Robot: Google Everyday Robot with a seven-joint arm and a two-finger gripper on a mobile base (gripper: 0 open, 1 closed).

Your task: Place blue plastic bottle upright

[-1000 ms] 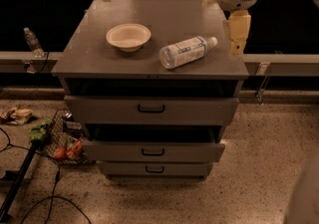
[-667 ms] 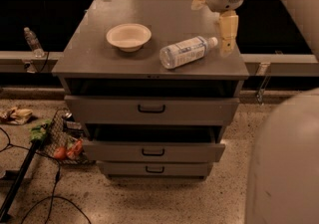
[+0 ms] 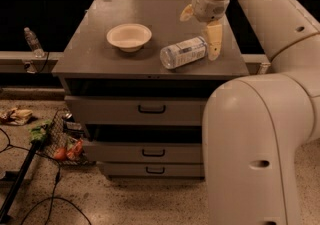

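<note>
Having swung closer, the spread gripper [image 3: 201, 26] now has the toppled blue plastic bottle [image 3: 184, 52] just beside it, ungrasped.

No words or numbers can be read. The blue plastic bottle [image 3: 182, 53], lying on its side on the cabinet top [image 3: 95, 61] near the middle of the frame, has a white-blue printed label, but its print is illegible. The gripper [image 3: 200, 33], fingers spread apart, is at upper centre-right, by the bottle's right end.
</note>
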